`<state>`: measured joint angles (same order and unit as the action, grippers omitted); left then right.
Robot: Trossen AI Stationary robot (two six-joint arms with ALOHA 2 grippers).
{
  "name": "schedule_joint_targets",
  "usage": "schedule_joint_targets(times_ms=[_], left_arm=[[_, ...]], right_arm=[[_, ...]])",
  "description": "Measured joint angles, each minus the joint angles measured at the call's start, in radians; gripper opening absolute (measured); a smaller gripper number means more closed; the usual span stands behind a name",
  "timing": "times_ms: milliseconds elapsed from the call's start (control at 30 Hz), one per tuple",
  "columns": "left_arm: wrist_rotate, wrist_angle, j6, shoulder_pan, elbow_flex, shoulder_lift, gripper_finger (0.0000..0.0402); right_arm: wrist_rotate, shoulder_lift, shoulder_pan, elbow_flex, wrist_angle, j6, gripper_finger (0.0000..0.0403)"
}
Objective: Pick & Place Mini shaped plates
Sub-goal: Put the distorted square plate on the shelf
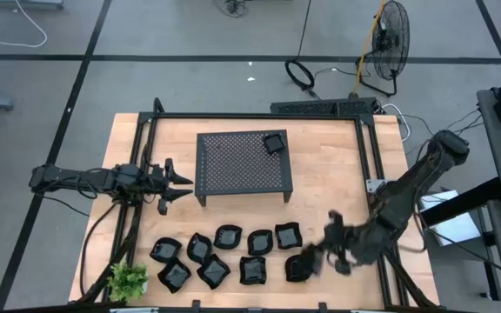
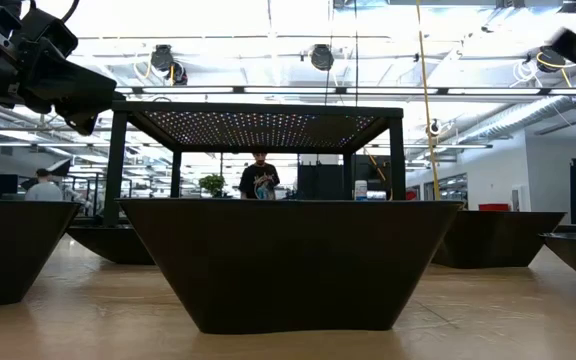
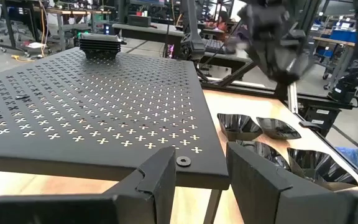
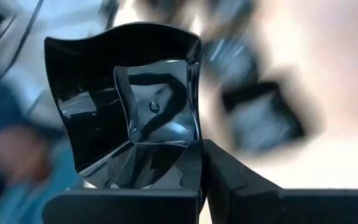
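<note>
Near the front right of the rack (image 1: 243, 163), the right gripper (image 1: 313, 258) has pinched a mini plate (image 4: 129, 118) by its rim, so we're at pickup. Next it needs lifting onto the rack beside the stack already there (image 1: 274, 143). Left gripper (image 1: 174, 181) waits half-spread beside the rack.

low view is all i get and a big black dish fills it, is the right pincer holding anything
Observer: Yes, the right pincer is shut on the rim of a glossy black wavy-edged mini plate.
Operator: any plates on the rack yet
Observer: A stack of small black square plates sits on the large black perforated metal rack, at its far corner on the right arm's side.
Operator: and the left arm
Observer: The left pincer is open and empty, level with the rack's top, just off its left edge.
</note>
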<state>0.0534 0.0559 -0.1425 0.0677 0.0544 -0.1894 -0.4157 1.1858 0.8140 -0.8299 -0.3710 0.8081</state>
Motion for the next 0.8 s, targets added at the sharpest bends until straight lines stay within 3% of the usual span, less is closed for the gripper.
schedule_joint_targets(times_ms=[67,167,233,333,533,667,800], left_arm=[[0.0,0.0,0.0,0.0,0.0,0.0,0.0145],[0.0,0.0,0.0,0.0,0.0,0.0,0.0145],[0.0,0.0,0.0,0.0,0.0,0.0,0.0145],[0.0,0.0,0.0,0.0,0.0,0.0,0.0145],[0.0,0.0,0.0,0.0,0.0,0.0,0.0145],[0.0,0.0,0.0,0.0,0.0,0.0,0.0145],[0.0,0.0,0.0,0.0,0.0,0.0,0.0145]], right_arm=[[-0.11,-0.062,-0.049,0.0,-0.009,-0.035,0.0],[-0.146,-0.155,-0.181,0.0,-0.026,-0.036,0.0],[-0.078,-0.209,-0.307,0.0,-0.018,-0.062,0.0],[0.111,-0.244,-0.527,-0.013,0.009,-0.155,0.0],[0.479,-0.166,-0.911,-0.071,0.002,-0.28,0.0],[0.583,-0.067,-1.034,-0.082,0.007,-0.335,0.0],[0.609,-0.018,-1.063,-0.082,0.029,-0.383,0.0]])
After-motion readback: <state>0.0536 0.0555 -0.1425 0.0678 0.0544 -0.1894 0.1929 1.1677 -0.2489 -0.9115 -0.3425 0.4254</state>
